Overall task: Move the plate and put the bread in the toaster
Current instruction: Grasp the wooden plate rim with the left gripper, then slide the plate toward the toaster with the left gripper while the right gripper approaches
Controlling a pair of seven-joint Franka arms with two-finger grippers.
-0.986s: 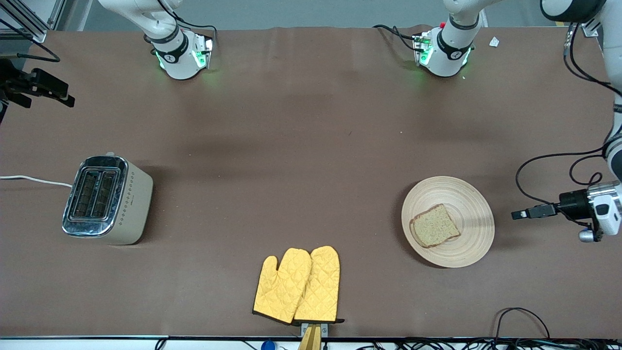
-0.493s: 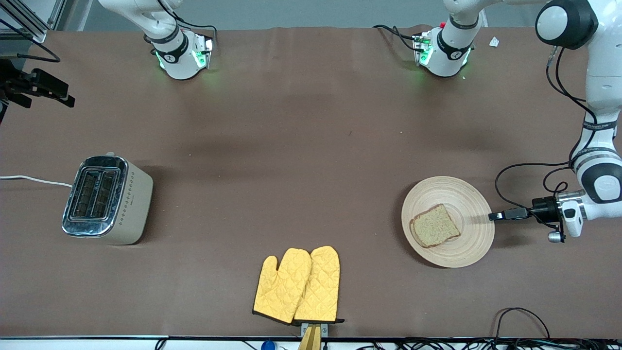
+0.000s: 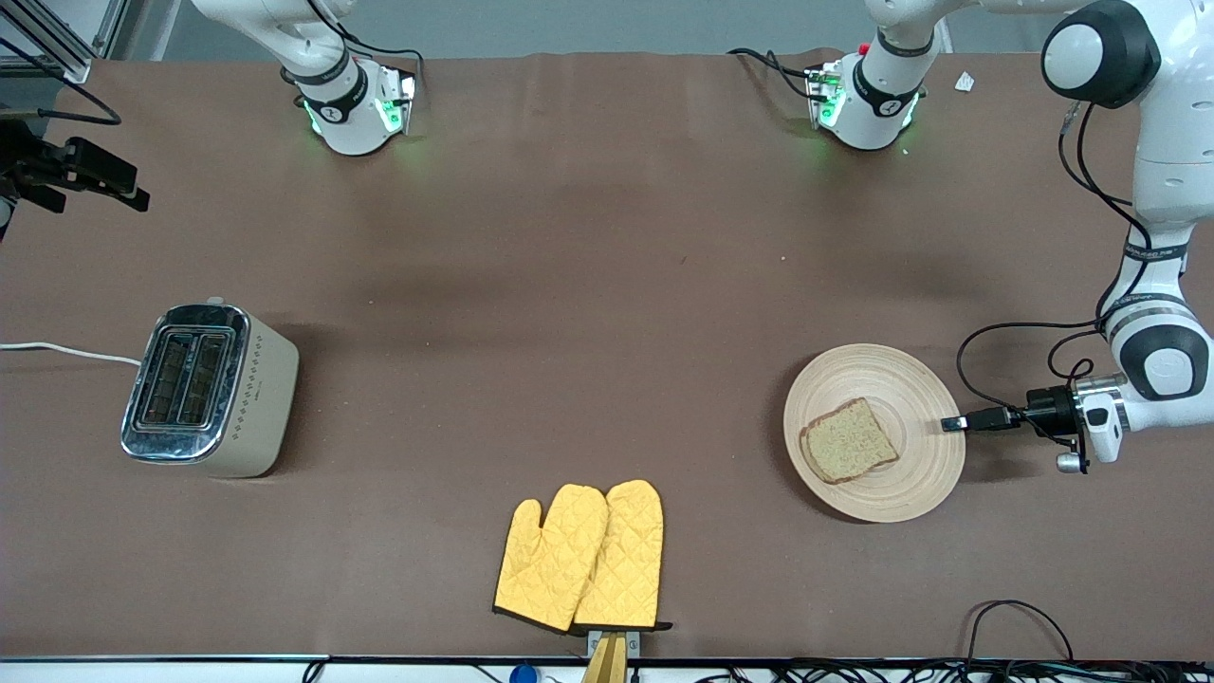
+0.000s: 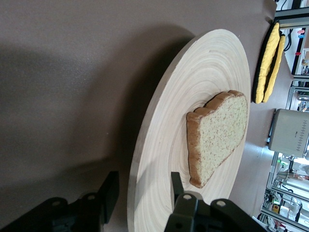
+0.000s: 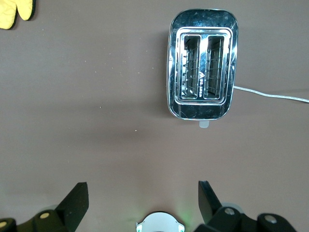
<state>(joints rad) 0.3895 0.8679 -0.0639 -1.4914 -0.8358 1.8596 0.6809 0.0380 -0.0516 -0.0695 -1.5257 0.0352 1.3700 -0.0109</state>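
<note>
The pale wooden plate (image 3: 910,379) lies toward the left arm's end of the table with the brown bread slice (image 3: 847,441) flat on it. My left gripper (image 3: 951,424) is open at the plate's rim, one finger (image 4: 176,183) over the plate (image 4: 164,145) and the other finger (image 4: 110,186) outside it, apart from the bread (image 4: 217,135). The cream toaster (image 3: 211,391) stands toward the right arm's end, its slots empty. My right gripper (image 5: 142,193) is open and empty, high over the table, and its view looks down on the toaster (image 5: 202,64).
Two yellow oven mitts (image 3: 583,557) lie near the table's front edge, between the toaster and the plate. The toaster's white cord (image 3: 66,352) runs off the table's end. Black cables (image 3: 1020,617) loop near the front edge below the plate.
My left gripper has moved in from beside the plate until its fingers straddle the rim. The plate, bread and toaster have not moved. The right arm has barely moved.
</note>
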